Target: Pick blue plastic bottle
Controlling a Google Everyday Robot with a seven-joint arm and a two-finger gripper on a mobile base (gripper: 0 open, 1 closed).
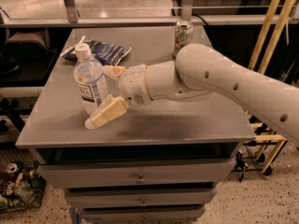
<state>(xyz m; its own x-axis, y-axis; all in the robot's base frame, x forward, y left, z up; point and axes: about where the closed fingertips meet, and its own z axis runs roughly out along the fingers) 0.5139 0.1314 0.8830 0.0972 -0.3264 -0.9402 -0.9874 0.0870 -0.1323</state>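
Observation:
The blue plastic bottle (88, 84) stands on the left part of the grey table (196, 122). It is clear and bluish, with a white cap and a blue-and-white label, and it leans slightly. My gripper (98, 97) has reached it from the right and is open. One cream finger (105, 113) lies along the bottle's near side at its base. The other finger (113, 72) is at its far right side. The bottle sits between the two fingers, and no squeeze is visible.
A green-and-white drink can (183, 36) stands at the back of the table, behind my arm. A flat dark blue snack bag (106, 52) lies at the back left. There are drawers (140, 177) below the top, yellow poles (268, 27) at the right and a railing behind.

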